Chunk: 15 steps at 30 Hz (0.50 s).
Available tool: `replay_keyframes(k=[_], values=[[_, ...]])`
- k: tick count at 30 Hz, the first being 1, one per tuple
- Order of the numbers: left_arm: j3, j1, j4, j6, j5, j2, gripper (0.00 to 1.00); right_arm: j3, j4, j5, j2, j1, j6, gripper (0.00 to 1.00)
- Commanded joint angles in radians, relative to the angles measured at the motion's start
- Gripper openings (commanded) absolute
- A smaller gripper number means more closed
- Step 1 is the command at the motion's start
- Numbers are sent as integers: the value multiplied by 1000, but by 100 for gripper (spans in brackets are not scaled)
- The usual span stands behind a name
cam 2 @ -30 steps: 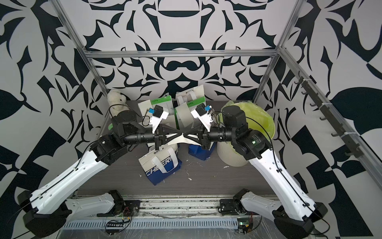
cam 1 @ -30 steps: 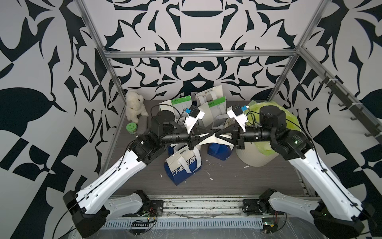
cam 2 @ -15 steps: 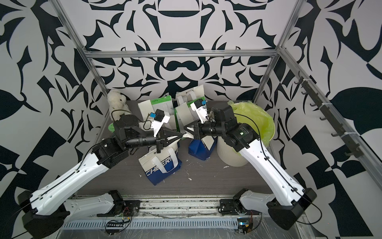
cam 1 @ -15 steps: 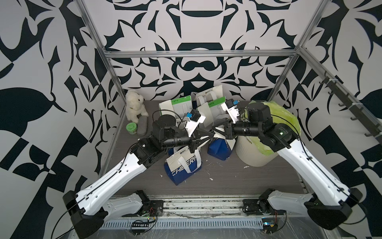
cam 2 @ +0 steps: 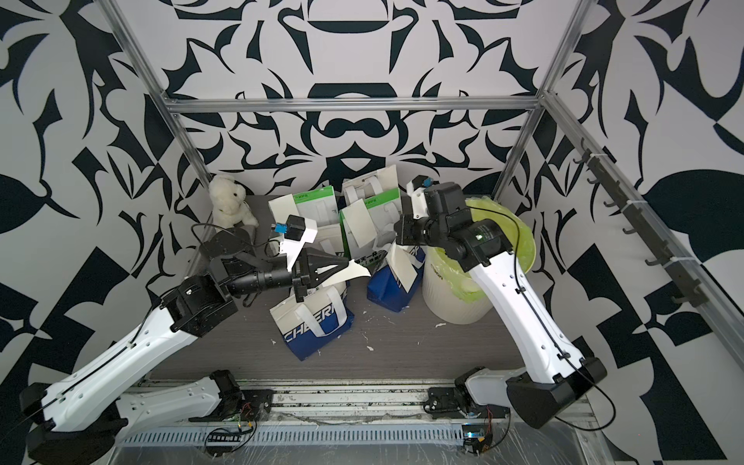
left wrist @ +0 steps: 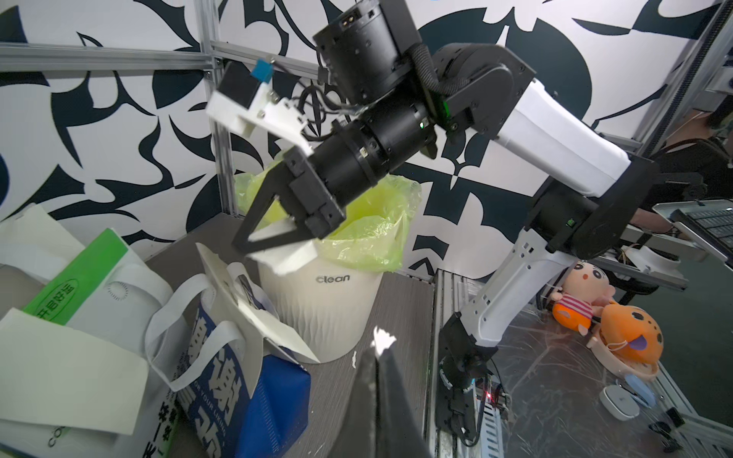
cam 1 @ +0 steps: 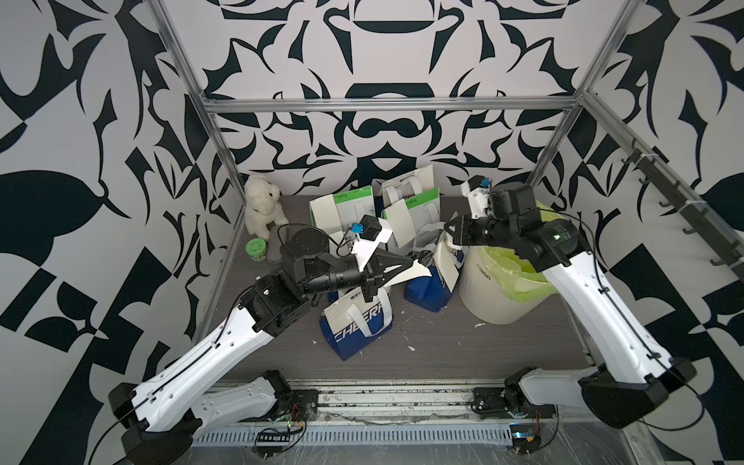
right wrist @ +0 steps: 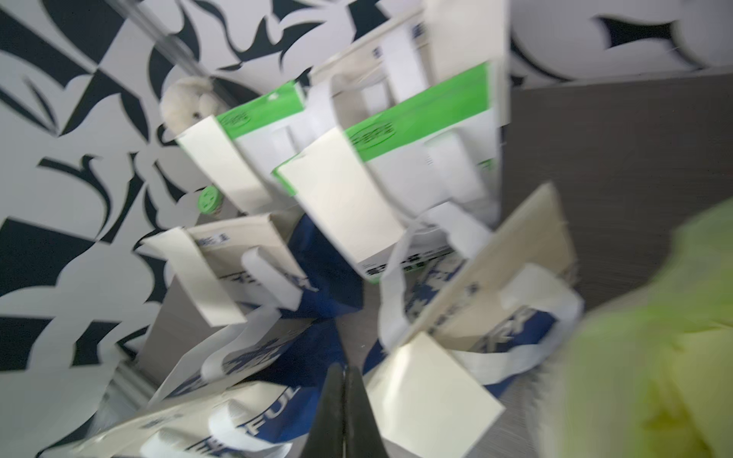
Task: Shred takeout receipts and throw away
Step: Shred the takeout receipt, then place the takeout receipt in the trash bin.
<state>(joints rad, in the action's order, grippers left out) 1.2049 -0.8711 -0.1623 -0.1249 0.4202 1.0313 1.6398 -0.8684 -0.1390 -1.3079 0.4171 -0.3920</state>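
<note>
My left gripper (cam 1: pixel 414 264) is shut on a torn piece of takeout receipt (cam 1: pixel 404 274), held over the blue bags; in the left wrist view only a white scrap (left wrist: pixel 383 340) shows past the tips. My right gripper (left wrist: pixel 239 246) is shut on the other torn piece (left wrist: pixel 286 255) beside the rim of the white bin (cam 1: pixel 489 300) with its yellow-green liner. In the right wrist view the jaws (right wrist: pixel 344 369) are pressed together with a cream slip (right wrist: pixel 432 392) beside them. Whole receipts hang on the green bags (cam 1: pixel 327 217) (cam 1: pixel 399 222) and on a blue bag (cam 1: pixel 447 262).
A few blue-and-white bags (cam 1: pixel 354 327) (cam 1: pixel 426 290) sit mid-table in front of several green-and-white bags (cam 1: pixel 414 197). A white plush bear (cam 1: pixel 261 205) and a green-lidded tub (cam 1: pixel 256 249) stand at the back left. Paper scraps (cam 1: pixel 411 348) litter the table.
The two grippers, tip to tip on one receipt a second ago, have pulled apart. The right one swung back to the bin's edge with its piece; the left keeps the other.
</note>
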Motion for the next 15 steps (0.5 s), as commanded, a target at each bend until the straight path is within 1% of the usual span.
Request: replay_keyframes(k=[1, 2, 6, 8, 9, 10, 11, 12, 13, 14, 15], values=[[54, -3, -44, 25, -49, 5, 0, 96, -93, 210, 32, -48, 77, 0], [68, -3, -51, 25, -53, 21, 0, 107, -114, 254, 32, -65, 95, 0], [133, -5, -63, 16, -49, 92, 0, 100, -174, 357, 25, -143, 139, 0], [173, -5, -64, 13, -49, 135, 0, 69, -189, 377, 24, -186, 138, 0], [192, -6, -65, 12, -46, 156, 0, 55, -194, 372, 27, -202, 137, 3], [214, -6, -67, 12, -44, 179, 0, 47, -201, 361, 28, -219, 134, 15], [237, -8, -70, 11, -45, 201, 0, 43, -209, 349, 31, -232, 129, 35], [258, -8, -72, 12, -43, 218, 0, 44, -216, 342, 32, -238, 128, 51], [280, -9, -73, 13, -41, 235, 0, 49, -223, 343, 32, -243, 127, 60], [302, -11, -72, 15, -38, 283, 0, 57, -235, 343, 31, -247, 128, 67], [321, -12, -74, 15, -37, 305, 0, 65, -246, 342, 28, -250, 130, 72]])
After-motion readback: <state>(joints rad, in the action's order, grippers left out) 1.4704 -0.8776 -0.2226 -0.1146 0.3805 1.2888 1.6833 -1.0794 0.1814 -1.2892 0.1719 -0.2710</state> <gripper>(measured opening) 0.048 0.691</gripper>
